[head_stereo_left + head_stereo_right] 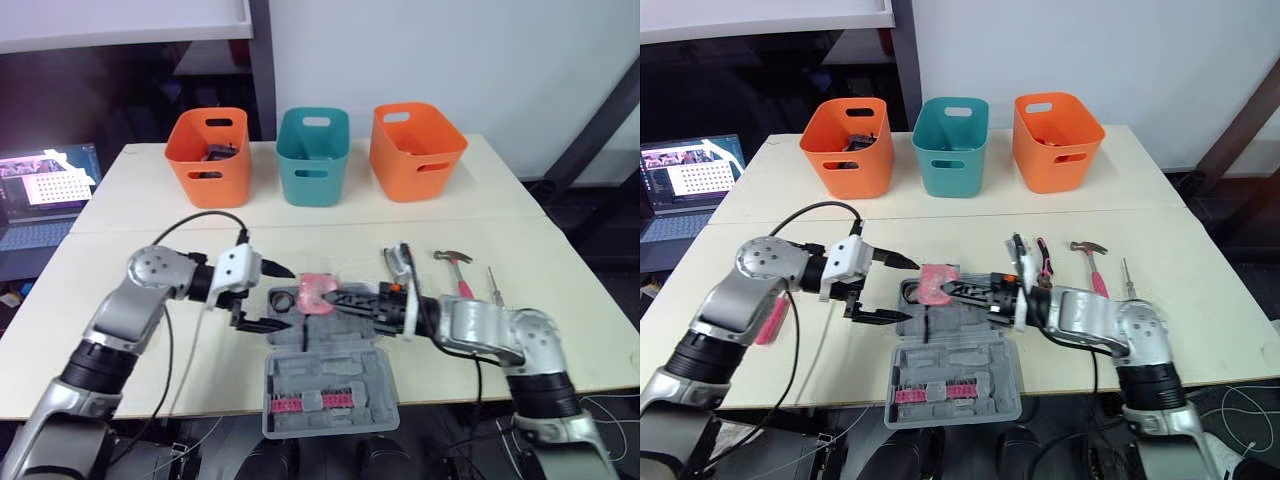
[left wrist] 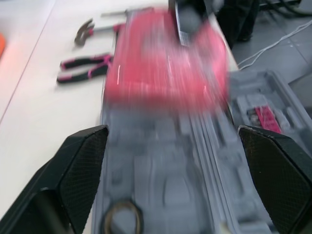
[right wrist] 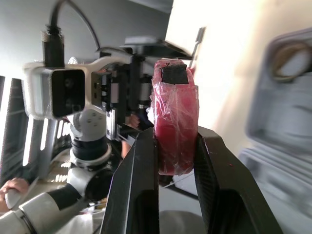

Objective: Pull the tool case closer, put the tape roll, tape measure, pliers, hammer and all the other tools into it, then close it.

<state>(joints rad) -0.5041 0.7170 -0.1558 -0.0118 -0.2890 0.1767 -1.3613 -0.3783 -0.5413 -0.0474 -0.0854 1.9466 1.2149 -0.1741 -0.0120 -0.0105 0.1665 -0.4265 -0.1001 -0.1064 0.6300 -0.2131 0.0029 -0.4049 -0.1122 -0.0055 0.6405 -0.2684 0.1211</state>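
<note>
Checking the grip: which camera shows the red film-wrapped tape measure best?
Right wrist view: the red film-wrapped tape measure is clamped edge-on between the right gripper's fingers. The left wrist view shows its broad face above the grey tool case; the eye views, its top.

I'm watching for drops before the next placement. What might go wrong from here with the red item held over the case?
The right tool grips the red wrapped item by one end only, and the wrap looks slick, so it may slip or tilt. The open left tool hangs close beside it by the tool case; the two may bump. The case's near half seems to overhang the table, so a push down might tip it.
</note>
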